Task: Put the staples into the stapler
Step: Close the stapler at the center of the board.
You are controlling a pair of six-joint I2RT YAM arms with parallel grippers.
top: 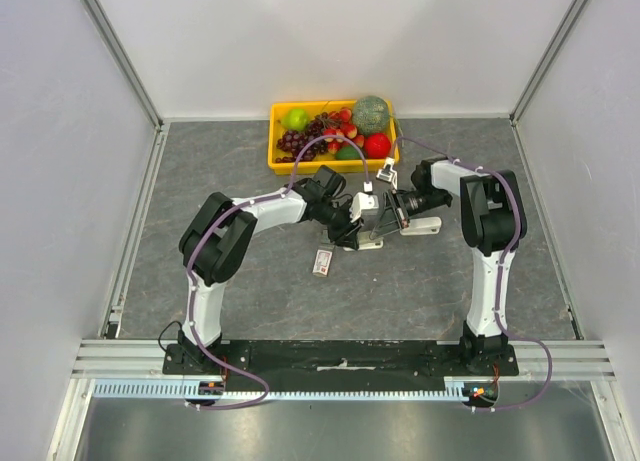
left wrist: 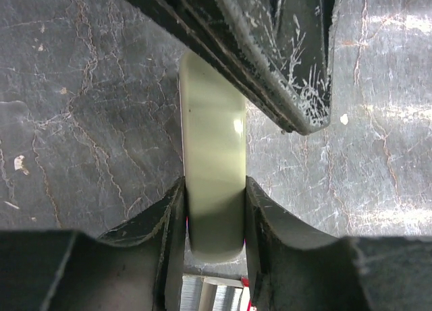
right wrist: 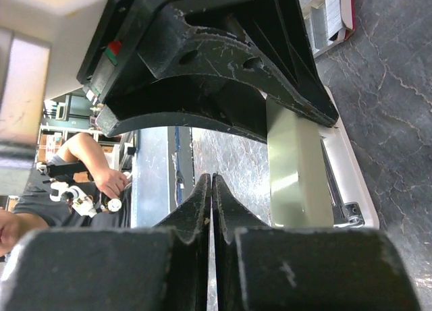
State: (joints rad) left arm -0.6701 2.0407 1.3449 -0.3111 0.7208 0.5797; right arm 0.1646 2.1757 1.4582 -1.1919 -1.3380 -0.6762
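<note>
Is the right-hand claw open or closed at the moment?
Shut: the right gripper has its fingers pressed together, with nothing between them.

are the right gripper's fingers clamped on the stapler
No, the right gripper is shut on nothing; the pale stapler lies beside it.

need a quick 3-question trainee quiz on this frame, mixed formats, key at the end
1. True or false: the staples box lies on the table, held by neither gripper.
2. What is the left gripper clamped on? A) the staples box B) the pale stapler C) nothing
3. Fill in: the right gripper has its fingers ___, with nothing between them.
Key: 1 true; 2 B; 3 shut.
</note>
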